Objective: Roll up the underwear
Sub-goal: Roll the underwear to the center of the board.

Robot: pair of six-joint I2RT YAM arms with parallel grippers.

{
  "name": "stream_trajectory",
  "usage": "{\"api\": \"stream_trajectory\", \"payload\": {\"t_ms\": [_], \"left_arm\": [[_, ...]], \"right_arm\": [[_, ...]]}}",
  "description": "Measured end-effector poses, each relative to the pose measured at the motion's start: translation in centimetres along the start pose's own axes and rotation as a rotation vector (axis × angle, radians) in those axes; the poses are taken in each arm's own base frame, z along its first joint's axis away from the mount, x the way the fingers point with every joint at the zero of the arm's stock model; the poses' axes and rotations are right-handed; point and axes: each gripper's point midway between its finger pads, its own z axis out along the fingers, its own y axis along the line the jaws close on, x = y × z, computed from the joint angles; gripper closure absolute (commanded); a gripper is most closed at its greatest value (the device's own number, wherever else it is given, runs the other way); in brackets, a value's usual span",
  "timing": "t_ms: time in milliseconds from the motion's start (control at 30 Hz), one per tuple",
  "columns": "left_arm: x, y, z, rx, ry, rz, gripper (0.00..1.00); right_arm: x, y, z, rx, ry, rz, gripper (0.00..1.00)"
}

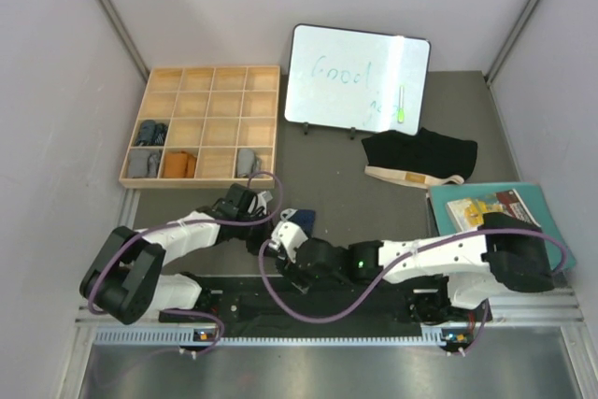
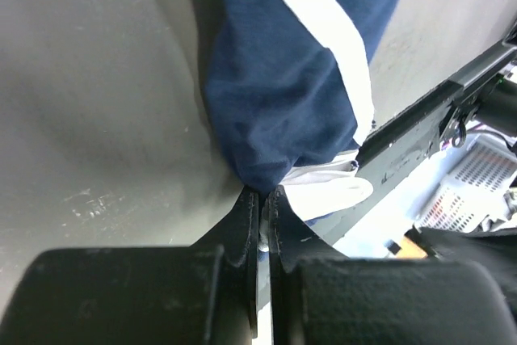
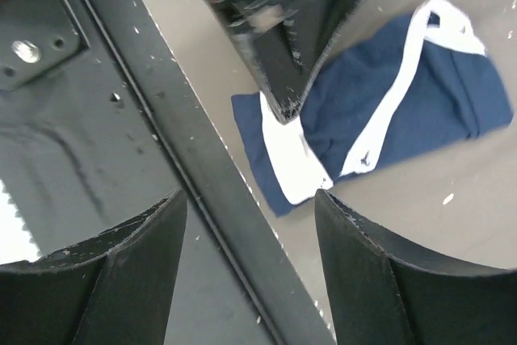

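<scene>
I am seeing the left claw [image 2: 262, 199] pinching an edge of the navy briefs [image 2: 283, 78], which are lying on the desk [image 2: 97, 103] by the front rail [image 3: 186, 159]. The right claw [image 3: 249, 204] is hovering wide and empty. I am judging the thin pinch liable to slip.

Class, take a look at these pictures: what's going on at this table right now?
The left gripper is shut on one end of the navy underwear, which lies partly folded on the table. The right gripper hangs open close by, holding nothing. The black underwear lies flat, unrolled, by the whiteboard. Several small bundles sit in compartments of the wooden tray.
</scene>
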Motion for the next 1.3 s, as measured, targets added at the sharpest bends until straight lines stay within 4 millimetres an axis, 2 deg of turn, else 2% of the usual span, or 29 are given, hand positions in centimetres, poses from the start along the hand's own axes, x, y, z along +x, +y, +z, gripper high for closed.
{"api": "stream_trajectory", "payload": {"t_ms": [133,267,400,600,833,1000,1100,1200,1300], "left_arm": [[0.4,0.3,0.0,-0.006,0.044,-0.012,1.0],[0.6,0.5,0.0,-0.003,0.068,-0.019,1.0],[0.8,0.7,0.0,-0.001,0.08,-0.025,1.0],[0.9,0.8,0.1,0.0,0.093,-0.036,1.0],[1.0,0.7,0.2,0.005,0.1,-0.036,1.0],[1.0,0.8,0.2,0.007,0.105,-0.039,1.0],[1.0,0.8,0.2,0.008,0.104,-0.04,1.0],[1.0,0.7,0.1,0.011,0.105,-0.037,1.0],[1.0,0.7,0.1,0.012,0.105,-0.034,1.0]], "right_arm": [[1.4,0.9,1.2,0.064,0.009,-0.155,0.44],[2.7,0.8,2.0,0.118,0.03,-0.259,0.5],[2.8,0.9,2.5,0.153,0.016,-0.315,0.54],[2.9,0.9,3.3,0.174,0.003,-0.355,0.63],[4.6,0.4,4.4,0.197,0.048,-0.394,0.64],[4.6,0.1,4.6,0.201,0.053,-0.386,0.64],[4.7,-0.2,5.0,0.182,0.063,-0.365,0.68],[4.7,-0.7,5.4,0.163,0.076,-0.346,0.76],[4.4,-1.0,5.6,0.135,0.097,-0.332,0.89]]}}
